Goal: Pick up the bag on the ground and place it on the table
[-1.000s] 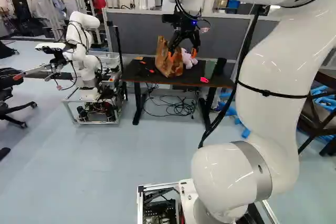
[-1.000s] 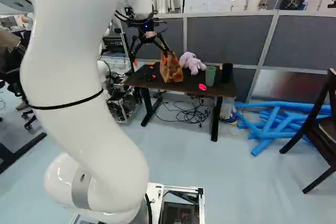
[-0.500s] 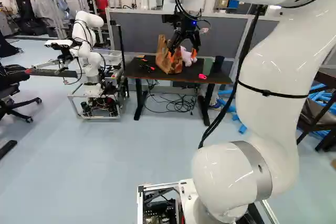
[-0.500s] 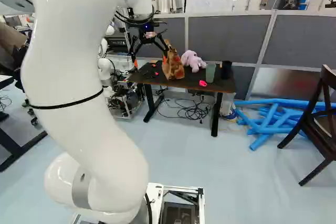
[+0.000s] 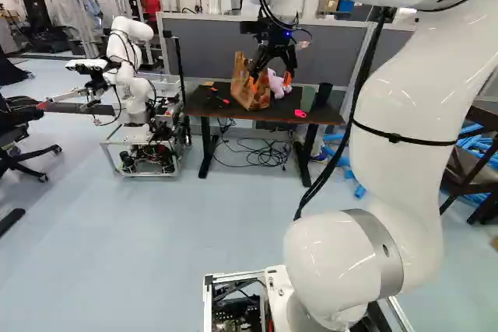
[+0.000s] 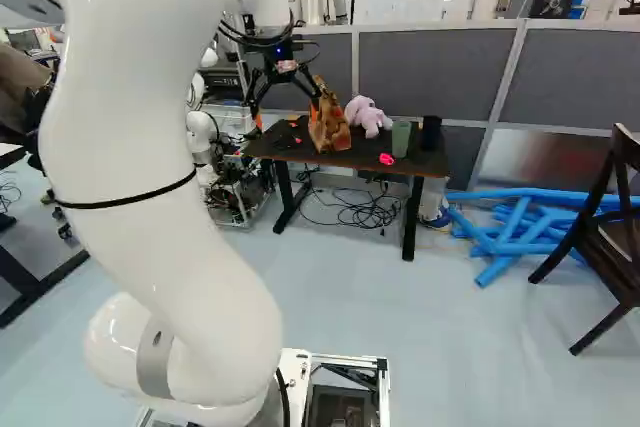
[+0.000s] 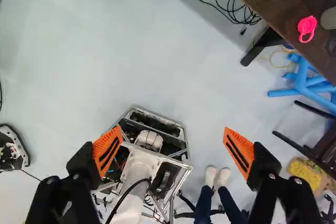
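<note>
My gripper (image 5: 270, 80) hangs high above the floor, on the near side of the table (image 5: 264, 116), its fingers spread. In the wrist view the gripper (image 7: 172, 142) stands open, with only floor and my own base far below between its fingers. A brown patterned bag (image 6: 328, 129) stands upright on the table. In the left base view one fingertip overlaps the bag (image 5: 245, 92), but no grip on it shows. The bag does not appear in the wrist view; the table's corner (image 7: 294, 30) does.
A pink plush toy (image 6: 368, 117), green cup (image 6: 401, 138), black cup (image 6: 431, 133) and pink item (image 7: 306, 28) share the table. Cables (image 6: 365, 210) lie beneath. Blue tubes (image 6: 510, 232) and a chair (image 6: 615, 237) are to its right, another robot (image 5: 136, 106) to its left. A person's legs (image 7: 218, 203) are near my base.
The base has moved a little, shifting the whole scene in both base views. My arm holds its pose and the gripper stays open. The bag has not shifted on the table.
</note>
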You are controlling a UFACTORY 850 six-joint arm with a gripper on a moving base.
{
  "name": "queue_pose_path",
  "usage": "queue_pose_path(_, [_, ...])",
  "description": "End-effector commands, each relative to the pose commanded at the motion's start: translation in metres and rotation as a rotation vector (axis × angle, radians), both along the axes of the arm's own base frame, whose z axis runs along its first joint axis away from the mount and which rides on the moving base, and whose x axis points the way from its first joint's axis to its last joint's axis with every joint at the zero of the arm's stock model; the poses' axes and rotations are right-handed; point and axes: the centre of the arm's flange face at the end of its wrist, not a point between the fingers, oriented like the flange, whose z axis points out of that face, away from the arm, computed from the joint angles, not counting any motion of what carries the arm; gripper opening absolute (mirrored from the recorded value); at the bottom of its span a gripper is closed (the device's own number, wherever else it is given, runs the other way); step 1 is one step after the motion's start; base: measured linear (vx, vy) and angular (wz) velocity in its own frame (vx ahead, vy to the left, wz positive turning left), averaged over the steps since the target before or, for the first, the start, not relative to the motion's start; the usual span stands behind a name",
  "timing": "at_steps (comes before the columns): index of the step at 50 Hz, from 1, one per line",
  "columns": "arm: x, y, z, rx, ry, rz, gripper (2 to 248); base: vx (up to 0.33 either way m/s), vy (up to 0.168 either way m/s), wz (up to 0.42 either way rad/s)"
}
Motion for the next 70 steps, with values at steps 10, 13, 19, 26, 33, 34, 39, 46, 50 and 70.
queue_pose_path(10, [0.0, 0.0, 0.0, 0.0, 0.0, 0.0, 247, 0.0, 0.0, 0.0])
queue_pose_path(13, [0.0, 0.0, 0.0, 0.0, 0.0, 0.0, 247, 0.0, 0.0, 0.0])
queue_pose_path(19, [0.0, 0.0, -0.001, 0.0, -0.002, -0.001, 247, 0.0, 0.0, 0.0])
queue_pose_path(26, [0.0, 0.0, -0.002, 0.0, -0.007, -0.003, 247, 0.0, 0.0, 0.0])
queue_pose_path(33, [-0.001, 0.0, -0.004, 0.0, -0.015, -0.006, 247, 0.0, 0.0, 0.0])
queue_pose_path(34, [-0.001, 0.0, -0.005, 0.0, -0.016, -0.006, 247, 0.0, 0.0, 0.0])
queue_pose_path(39, [-0.002, 0.0, -0.007, 0.0, -0.025, -0.009, 247, 0.0, 0.0, 0.0])
queue_pose_path(46, [-0.003, 0.0, -0.011, 0.0, -0.039, -0.015, 247, 0.0, 0.0, 0.0])
queue_pose_path(50, [-0.004, -0.001, -0.014, 0.0, -0.048, -0.018, 247, 0.0, 0.0, 0.0])
queue_pose_path(70, [-0.009, -0.001, -0.032, 0.001, -0.111, -0.042, 247, 0.0, 0.0, 0.0])
